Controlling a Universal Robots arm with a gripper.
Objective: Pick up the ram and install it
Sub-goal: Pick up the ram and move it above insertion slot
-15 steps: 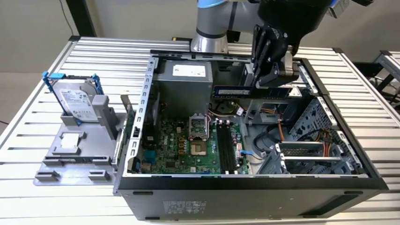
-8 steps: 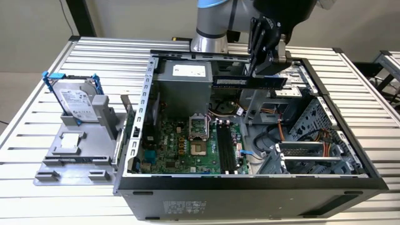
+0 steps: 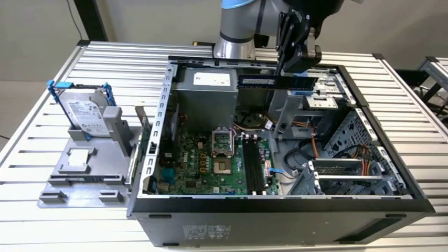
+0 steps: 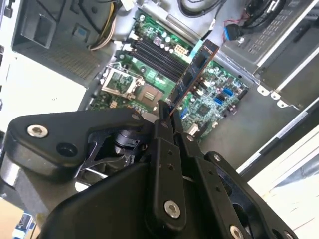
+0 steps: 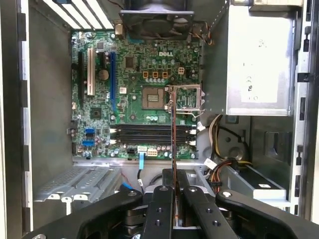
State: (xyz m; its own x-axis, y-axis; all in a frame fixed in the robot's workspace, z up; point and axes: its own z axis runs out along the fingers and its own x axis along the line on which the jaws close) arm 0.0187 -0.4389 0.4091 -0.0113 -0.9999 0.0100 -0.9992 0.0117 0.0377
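Note:
The ram (image 3: 263,81) is a long dark green-blue stick held level above the back of the open computer case (image 3: 280,202). My gripper (image 3: 297,75) is shut near its middle. In the second wrist view the ram (image 4: 194,72) sticks out from the black fingers (image 4: 163,130) over the green motherboard (image 4: 209,99). In the first wrist view the ram (image 5: 173,129) shows edge-on as a thin line crossing the black memory slots (image 5: 149,134), well above them. The slots (image 3: 253,164) lie bare on the motherboard (image 3: 199,163).
A silver hard drive with a blue bracket (image 3: 87,115) stands in a grey fixture (image 3: 84,173) on the slatted table, at the exterior view's left. Inside the case are a grey power supply (image 3: 203,97), a processor socket (image 3: 221,142), cables (image 3: 311,149) and a drive cage (image 3: 343,173).

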